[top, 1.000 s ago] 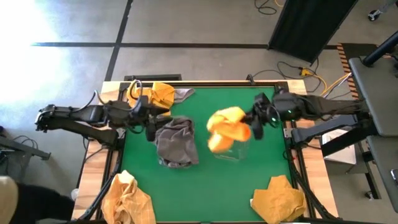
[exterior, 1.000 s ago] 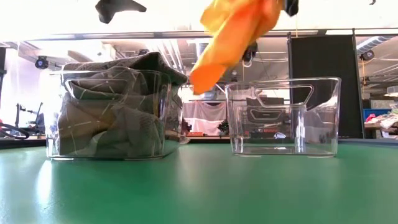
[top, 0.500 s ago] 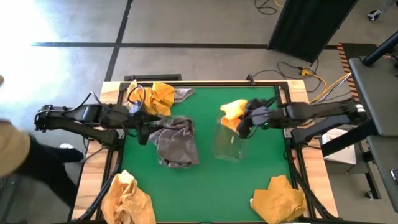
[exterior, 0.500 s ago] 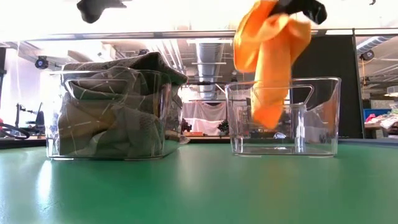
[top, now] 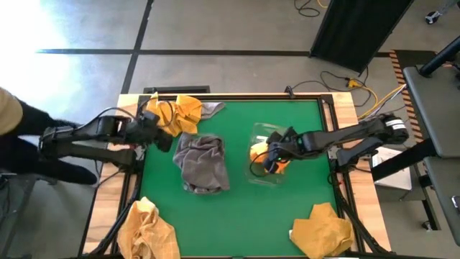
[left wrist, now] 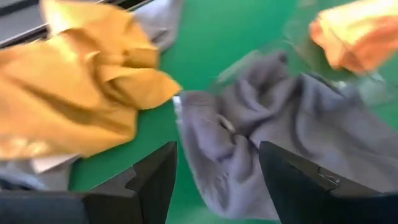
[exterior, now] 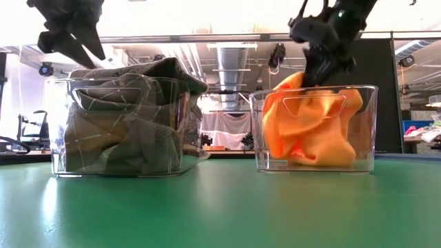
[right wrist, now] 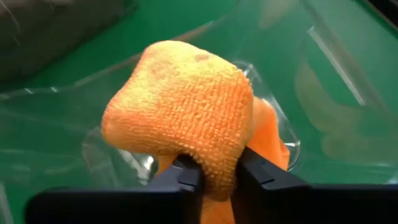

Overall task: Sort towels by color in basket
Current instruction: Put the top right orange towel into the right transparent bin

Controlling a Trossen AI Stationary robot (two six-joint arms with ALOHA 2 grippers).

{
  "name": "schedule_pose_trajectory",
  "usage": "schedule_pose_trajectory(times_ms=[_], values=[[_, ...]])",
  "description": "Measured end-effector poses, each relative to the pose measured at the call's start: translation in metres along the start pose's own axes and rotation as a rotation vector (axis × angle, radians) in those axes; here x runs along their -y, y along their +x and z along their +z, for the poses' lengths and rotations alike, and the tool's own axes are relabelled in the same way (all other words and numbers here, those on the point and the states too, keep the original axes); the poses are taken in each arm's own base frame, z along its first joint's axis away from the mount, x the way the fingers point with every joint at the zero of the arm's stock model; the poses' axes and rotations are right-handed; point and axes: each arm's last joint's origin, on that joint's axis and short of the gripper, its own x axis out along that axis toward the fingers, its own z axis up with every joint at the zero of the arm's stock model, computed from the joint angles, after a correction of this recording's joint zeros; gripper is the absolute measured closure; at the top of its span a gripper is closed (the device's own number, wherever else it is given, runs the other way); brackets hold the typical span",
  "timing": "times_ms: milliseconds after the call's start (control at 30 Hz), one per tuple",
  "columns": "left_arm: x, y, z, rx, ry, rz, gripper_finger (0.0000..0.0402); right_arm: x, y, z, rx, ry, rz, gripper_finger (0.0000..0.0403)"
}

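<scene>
Green felt covers the tabletop (top: pixel 237 205), where two yellow towels (one (top: pixel 147 230) at each near corner, the other (top: pixel 322 229) on the right) lie loose. Midway, the right hand (top: pixel 269 160) reaches into a clear bin (exterior: pixel 313 127), clenched on an orange towel (right wrist: pixel 183 115) bunched inside it. Grey towels (top: pixel 203 162) fill the other bin (exterior: pixel 124 124). Farther back, the left hand (top: pixel 159 137), fingers parted and empty, hovers beside a heap of yellow and grey towels (top: pixel 180 111).
</scene>
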Motion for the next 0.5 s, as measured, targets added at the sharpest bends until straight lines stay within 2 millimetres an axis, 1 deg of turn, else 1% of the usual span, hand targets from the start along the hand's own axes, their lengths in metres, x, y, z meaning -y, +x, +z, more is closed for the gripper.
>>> schedule_pose_trajectory(times_ms=[100, 233, 367, 433, 500], values=[[-0.009, 0.006, 0.007, 0.002, -0.128, 0.080, 0.0188, -0.006, 0.013, -0.002, -0.041, -0.036, -0.015, 0.0328], [-0.023, 0.018, 0.020, -0.048, -0.233, 0.145, 0.0188, -0.011, 0.027, -0.005, -0.090, -0.112, -0.028, 0.0273], [-0.041, 0.034, 0.034, -0.080, -0.258, 0.256, 0.0188, -0.018, 0.041, -0.008, -0.118, -0.230, -0.016, 0.0228], [-0.050, 0.043, 0.042, -0.087, -0.265, 0.309, 0.0188, -0.021, 0.050, -0.010, -0.146, -0.285, -0.003, 0.0213], [-0.059, 0.051, 0.049, -0.093, -0.271, 0.349, 0.0188, -0.026, 0.059, -0.012, -0.183, -0.320, 0.049, 0.0202]])
